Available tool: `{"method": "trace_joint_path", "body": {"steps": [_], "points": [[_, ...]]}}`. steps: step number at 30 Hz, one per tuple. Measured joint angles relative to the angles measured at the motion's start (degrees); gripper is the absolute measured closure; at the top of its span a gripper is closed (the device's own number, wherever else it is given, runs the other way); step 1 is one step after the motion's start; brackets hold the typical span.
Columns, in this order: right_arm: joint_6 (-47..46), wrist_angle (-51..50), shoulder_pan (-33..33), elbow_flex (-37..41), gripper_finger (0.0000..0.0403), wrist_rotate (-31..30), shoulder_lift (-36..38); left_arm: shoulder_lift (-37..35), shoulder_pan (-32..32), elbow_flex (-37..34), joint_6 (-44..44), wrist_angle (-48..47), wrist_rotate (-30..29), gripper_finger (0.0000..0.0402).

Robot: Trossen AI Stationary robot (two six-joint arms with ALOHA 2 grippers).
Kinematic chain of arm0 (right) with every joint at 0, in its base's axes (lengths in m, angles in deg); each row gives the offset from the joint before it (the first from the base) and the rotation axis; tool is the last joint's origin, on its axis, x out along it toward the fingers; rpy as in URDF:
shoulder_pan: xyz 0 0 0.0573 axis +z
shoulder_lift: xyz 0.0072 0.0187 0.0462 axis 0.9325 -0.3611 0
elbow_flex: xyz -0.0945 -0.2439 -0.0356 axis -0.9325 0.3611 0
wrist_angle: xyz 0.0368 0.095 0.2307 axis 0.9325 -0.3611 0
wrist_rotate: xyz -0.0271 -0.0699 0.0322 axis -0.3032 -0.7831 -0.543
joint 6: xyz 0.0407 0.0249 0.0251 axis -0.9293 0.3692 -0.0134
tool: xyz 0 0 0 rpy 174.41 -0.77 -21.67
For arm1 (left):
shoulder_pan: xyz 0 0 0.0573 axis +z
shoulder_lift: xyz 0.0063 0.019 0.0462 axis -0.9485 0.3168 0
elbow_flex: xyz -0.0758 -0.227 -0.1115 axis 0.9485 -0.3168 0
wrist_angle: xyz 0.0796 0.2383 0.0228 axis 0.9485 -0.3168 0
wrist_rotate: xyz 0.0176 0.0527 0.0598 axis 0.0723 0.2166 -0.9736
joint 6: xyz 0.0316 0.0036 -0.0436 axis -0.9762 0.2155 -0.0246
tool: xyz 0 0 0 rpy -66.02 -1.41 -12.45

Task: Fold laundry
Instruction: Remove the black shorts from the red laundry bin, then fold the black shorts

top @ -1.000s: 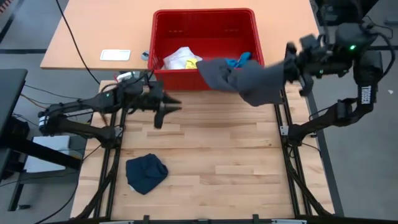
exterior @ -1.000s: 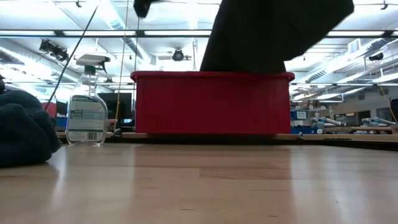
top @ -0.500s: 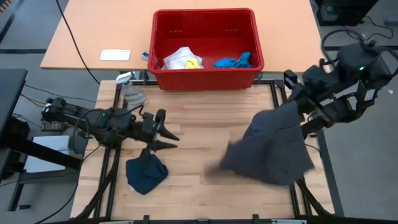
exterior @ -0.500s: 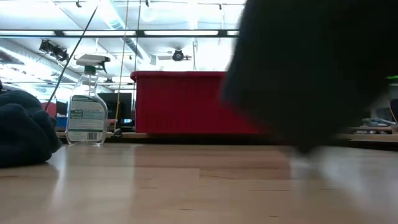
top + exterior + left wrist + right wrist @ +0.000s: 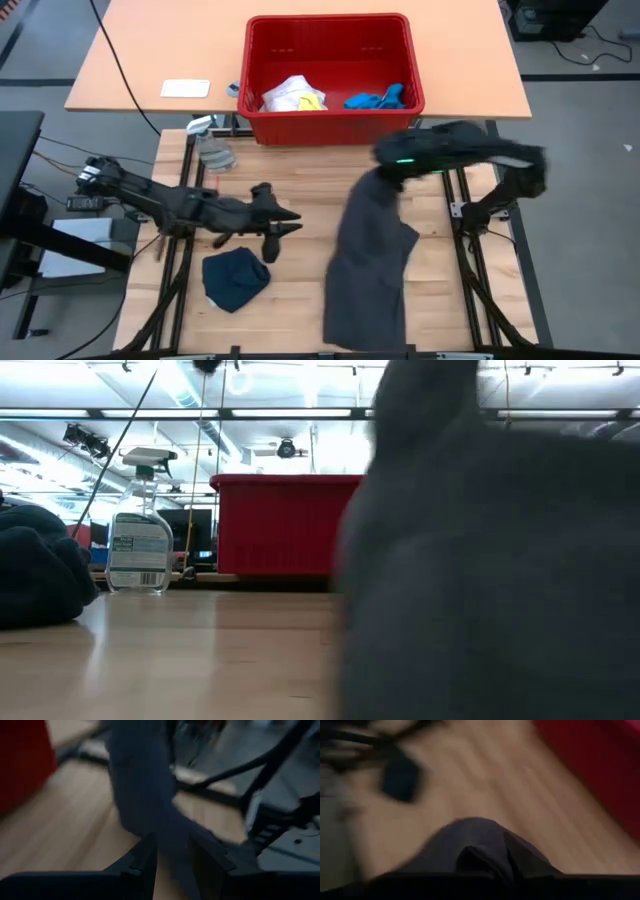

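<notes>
The right gripper (image 5: pixel 385 172), right of centre in the high view, is seen with its jaws clenched on the top edge of the dark grey shorts (image 5: pixel 368 262), which are draped down to the lower edge of the tabletop (image 5: pixel 300 200). The left gripper (image 5: pixel 288 221), left of centre, is held above the wood with its jaws slightly parted and nothing between them. A navy piece (image 5: pixel 235 277) is bunched at lower left. In the red basket (image 5: pixel 333 125) at the top, a white piece with a yellow patch (image 5: pixel 294 96) and a bright blue piece (image 5: pixel 376 98) are left.

My jaws pinch a bunched fold of dark grey cloth shorts (image 5: pixel 470 845); beyond them lie the light wooden tabletop (image 5: pixel 485 775) and a red plastic basket wall (image 5: pixel 600 765).
</notes>
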Motion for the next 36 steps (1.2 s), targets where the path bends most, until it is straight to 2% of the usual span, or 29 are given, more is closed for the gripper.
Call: {"method": "trace_joint_path", "body": {"steps": [3, 6, 9, 15, 17, 20, 23, 27, 31, 36], "points": [[0.13, 4.65, -4.13, 6.87, 0.0342, -1.85, -4.56, 1.96, 0.52, -0.02, 4.28, -3.45, -0.07, 0.0287], [1.70, 8.41, -8.24, 10.63, 0.0289, 2.17, -7.63, 2.26, 0.48, -0.07, 6.88, -8.26, 0.01, 0.0287], [3.22, 9.74, -11.24, 12.61, 0.0238, 4.77, -10.27, 2.15, 0.80, 0.00, 9.47, -12.23, -0.01, 0.0287], [4.77, 7.61, -13.27, 12.63, 0.0164, 1.19, -10.05, 1.51, 0.85, 0.00, 13.42, -17.18, -0.05, 0.0287], [3.26, 6.98, -13.31, 12.86, 0.0154, 0.62, -10.05, 1.88, 0.84, 0.00, 13.72, -17.99, 0.03, 0.0287], [2.00, 8.24, -14.24, 14.70, 0.0151, 4.84, -9.84, 1.98, 0.21, 0.00, 9.22, -20.50, 0.09, 0.0287], [-0.08, 8.86, -15.97, 19.19, 0.0152, 7.46, -9.96, 1.38, 0.02, 0.00, 8.05, -26.93, 0.41, 0.0287], [-2.57, 9.35, -17.21, 26.47, 0.0152, 7.97, -9.94, -0.53, 0.75, -0.79, 7.70, -33.52, 0.19, 0.0287], [-4.55, 12.04, -17.55, 33.89, 0.0152, 8.36, -9.98, -4.86, 2.75, -6.62, 5.92, -33.00, 1.59, 0.0287], [-7.57, 15.94, -19.36, 41.06, 0.0152, 8.38, -9.98, -11.86, 5.94, -18.28, 10.28, -27.49, 8.85, 0.0287]]}}
